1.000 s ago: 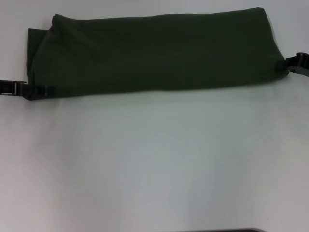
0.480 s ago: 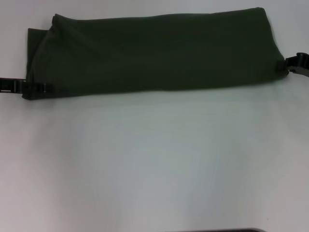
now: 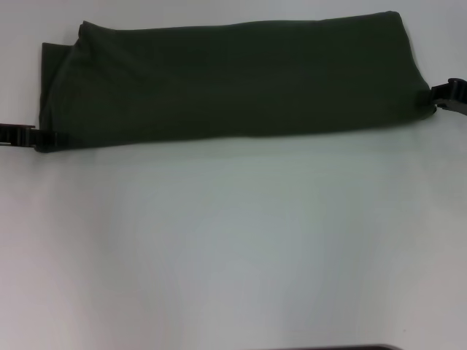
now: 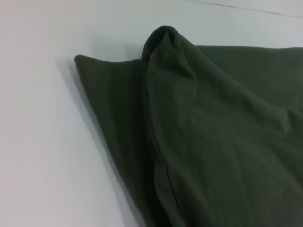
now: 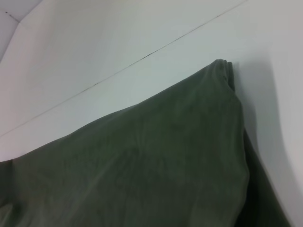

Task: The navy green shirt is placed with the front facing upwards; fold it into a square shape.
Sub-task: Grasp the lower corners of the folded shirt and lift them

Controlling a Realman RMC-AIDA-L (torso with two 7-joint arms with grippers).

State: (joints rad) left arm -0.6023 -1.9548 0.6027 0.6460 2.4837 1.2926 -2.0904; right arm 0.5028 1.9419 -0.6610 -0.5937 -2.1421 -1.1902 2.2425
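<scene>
The navy green shirt (image 3: pixel 233 80) lies across the far part of the white table (image 3: pixel 233 240) as a long folded band, plain green side up, stretching nearly from one side of the head view to the other. Its near edge runs almost straight; its left end shows a second layer peeking out beyond the top fold.

The left gripper (image 3: pixel 45 136) sits low at the shirt's near-left corner, its dark fingers (image 3: pixel 22 135) lying flat along the table and meeting the cloth edge — how far they are parted, and whether they pinch the fabric, cannot be told. The right gripper (image 3: pixel 435 98) is at the shirt's right end, touching the cloth at the near-right corner; how far its fingers are parted cannot be told either.

The left wrist view shows the shirt (image 4: pixel 213 142) close up, with a raised fold and a hem seam running down the layers. The right wrist view shows a smooth corner of the shirt (image 5: pixel 156 165) rising to a bunched point above the table (image 5: pixel 94 56).
</scene>
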